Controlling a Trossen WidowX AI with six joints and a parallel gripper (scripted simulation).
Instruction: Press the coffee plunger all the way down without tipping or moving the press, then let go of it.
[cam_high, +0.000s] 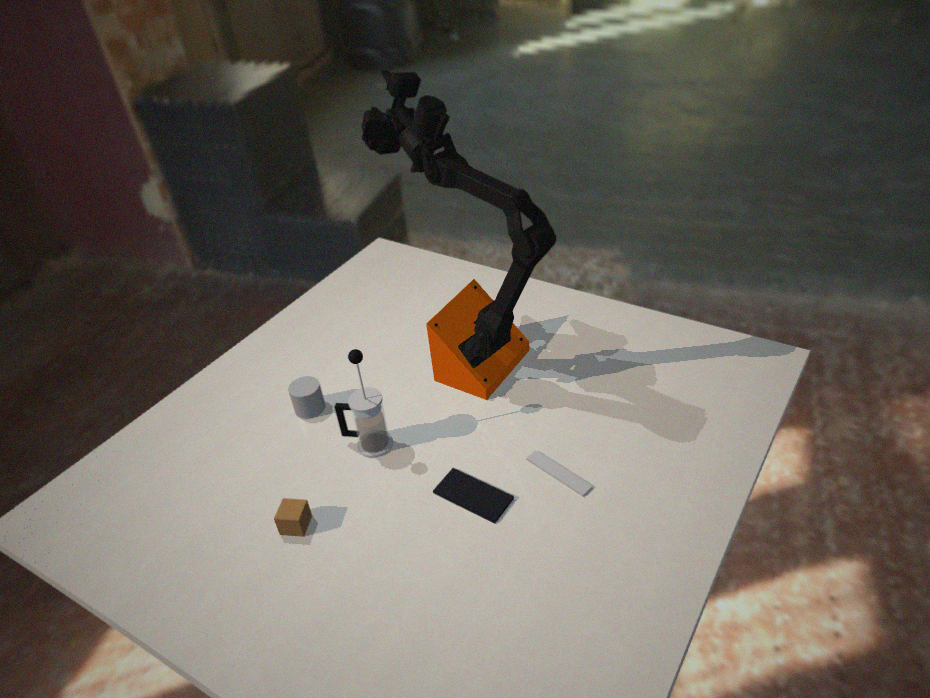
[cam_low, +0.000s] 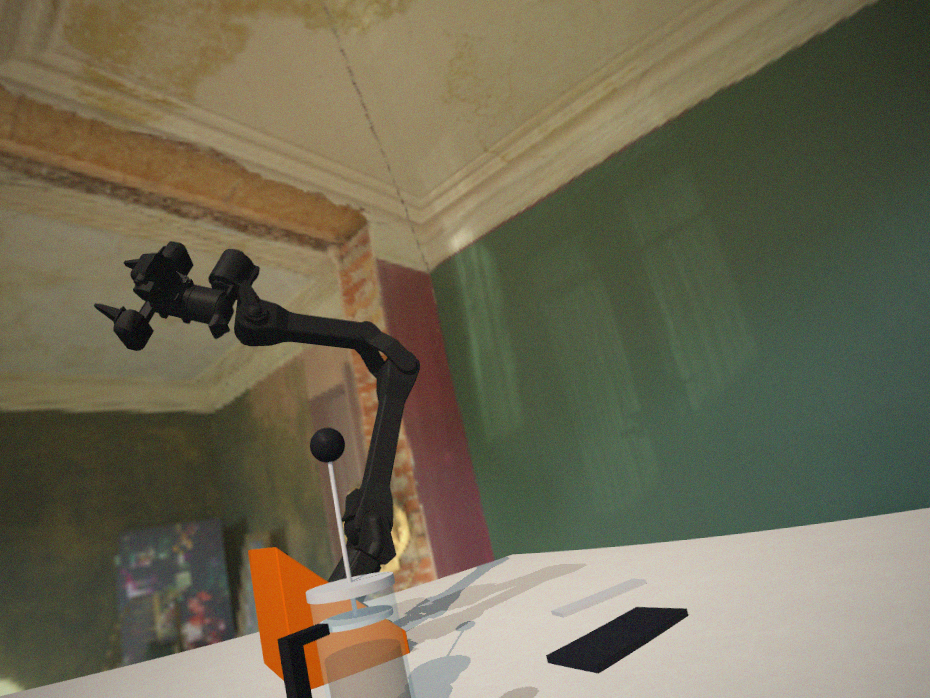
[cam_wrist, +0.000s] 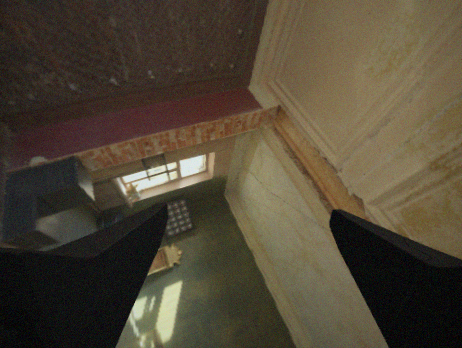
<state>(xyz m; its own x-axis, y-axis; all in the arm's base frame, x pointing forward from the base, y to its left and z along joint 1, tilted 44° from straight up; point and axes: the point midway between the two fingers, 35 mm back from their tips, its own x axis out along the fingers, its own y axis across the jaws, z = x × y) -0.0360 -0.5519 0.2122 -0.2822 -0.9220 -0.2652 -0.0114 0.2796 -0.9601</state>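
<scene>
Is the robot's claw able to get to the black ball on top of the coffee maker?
Probably yes. The claw is open and empty, high above the ball, off to one side. Nothing sits above the ball, so the way down looks free.

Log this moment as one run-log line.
phase: approach | gripper: open, empty, raised high, away from the press | plunger knob: up, not pressed | coffee press: upright beside grey cylinder | contact: none
</scene>
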